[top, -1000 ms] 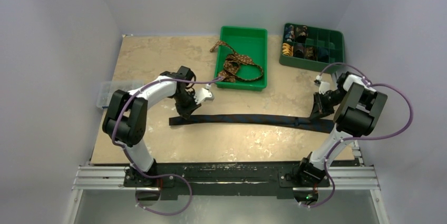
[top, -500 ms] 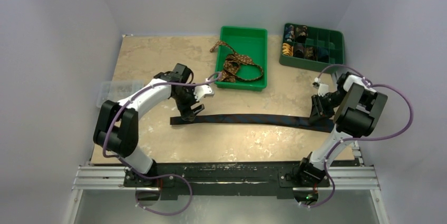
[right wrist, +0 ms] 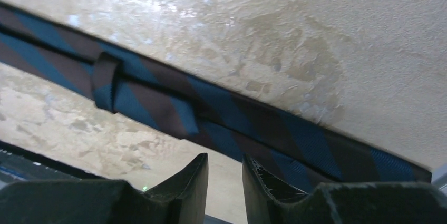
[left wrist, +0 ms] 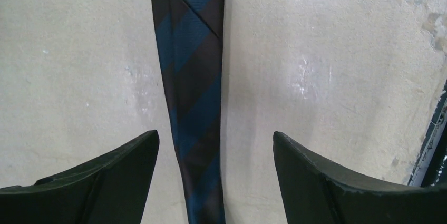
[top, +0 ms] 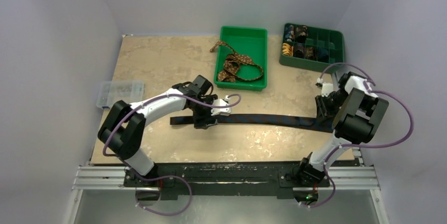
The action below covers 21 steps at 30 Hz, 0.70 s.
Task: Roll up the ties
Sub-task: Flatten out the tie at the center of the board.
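From above, the dark tie [top: 263,119] lies stretched flat across the table [top: 158,60], left to right, slightly bowed. The left claw [top: 206,122] hangs over it a little in from its left end; the right claw [top: 321,112] sits at its right end. The brown tie [top: 234,67] lies loose in a green tray [top: 259,50], one end spilling over the tray's left rim. To the right, a divided bin [top: 332,42] holds small coils in its left cells.

In the left wrist view the fingers [left wrist: 105,176] stand wide apart. The dark tie runs straight between them, flat on the table and touching neither; blue and dark diagonal stripes show.

In the right wrist view the fingers [right wrist: 179,187] are drawn almost together — only a thin slit, nothing in it. The tie crosses on a slant just beyond the tips, its keeper loop [right wrist: 105,89] facing up at the left. Its near edge meets the right tip in view — whether they touch cannot be told.
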Tool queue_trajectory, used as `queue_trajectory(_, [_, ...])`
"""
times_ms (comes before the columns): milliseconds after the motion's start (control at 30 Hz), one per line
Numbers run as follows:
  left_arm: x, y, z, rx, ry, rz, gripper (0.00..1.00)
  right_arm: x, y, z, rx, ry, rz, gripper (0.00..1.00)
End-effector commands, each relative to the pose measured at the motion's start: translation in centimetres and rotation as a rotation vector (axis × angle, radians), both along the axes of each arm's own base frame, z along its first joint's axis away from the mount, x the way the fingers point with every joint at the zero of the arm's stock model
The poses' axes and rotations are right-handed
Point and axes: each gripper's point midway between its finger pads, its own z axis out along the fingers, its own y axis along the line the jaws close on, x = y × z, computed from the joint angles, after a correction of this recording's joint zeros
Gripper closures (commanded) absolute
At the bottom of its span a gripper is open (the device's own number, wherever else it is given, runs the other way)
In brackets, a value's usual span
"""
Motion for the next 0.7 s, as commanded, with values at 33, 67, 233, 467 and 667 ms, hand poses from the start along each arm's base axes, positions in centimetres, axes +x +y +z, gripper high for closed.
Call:
queue_trajectory(33, [2.0,-2.8,1.2,-0.042,-0.043,-0.003,0.25,0.7,-2.4,-2.4,-0.097,0.022,-0.016,0.72])
queue_trajectory(67, [2.0,-2.9,1.2,-0.046,-0.043,-0.012,0.25,1.0,-2.6,-2.7,-0.100,0.026,-0.015,0.73])
queue_trajectory(233, [1.6,-2.9,1.2,-0.029,-0.023,-0.030,0.27,3.9,-4.2,-2.6,-0.125,-0.022,-0.002,0.73])
queue_trajectory(467, [1.5,-4.5,1.4,-0.019,-0.017,-0.024,0.25,6.9,-6.4,-2.3,-0.175,-0.089,0.072,0.74])
queue_trajectory(667, [2.2,-8.7,3.7,-0.117,-0.052,0.058,0.22,8.4,-3.7,2.4,-0.059,-0.283,0.209,0.67])
